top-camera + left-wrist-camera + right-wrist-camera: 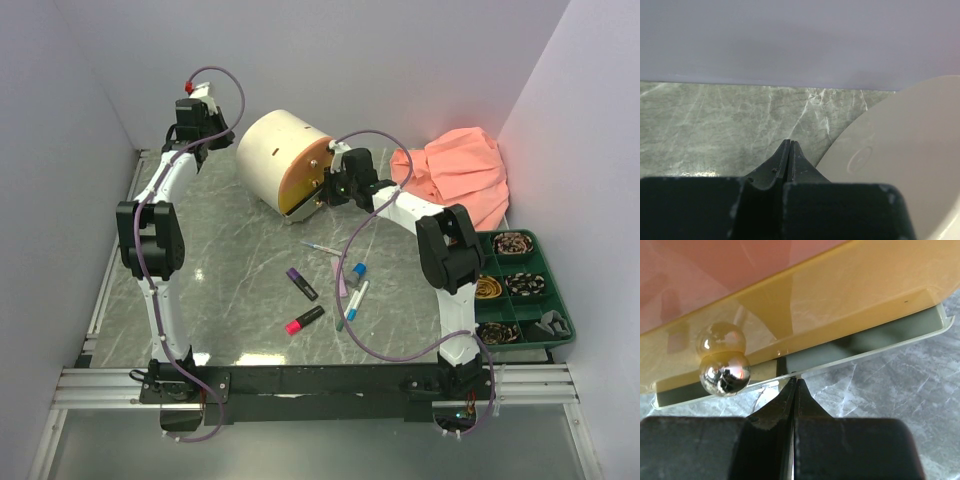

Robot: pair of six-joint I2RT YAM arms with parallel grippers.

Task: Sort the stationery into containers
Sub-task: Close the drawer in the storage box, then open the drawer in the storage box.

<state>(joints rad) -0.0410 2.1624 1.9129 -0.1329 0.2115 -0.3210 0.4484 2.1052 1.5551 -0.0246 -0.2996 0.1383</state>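
Our right claw (794,382), pinched shut on nothing, noses at the grey bottom drawer's front edge beside a knob (724,372), likely to move it. Our left claw (790,147), also shut and empty, sits behind the cabinet (910,150), perhaps to brace it. The stationery (303,284) lies on the counter (230,270), nearer us.

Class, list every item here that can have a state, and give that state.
Yellow translucent drawer with shiny knob: barely open at most.
Left black tool: shut, empty.
Right black tool: shut, empty, at the grey bottom drawer's front edge.
Purple highlighter: lying flat.
Pink-black highlighter: lying flat.
Peach cloth: crumpled.
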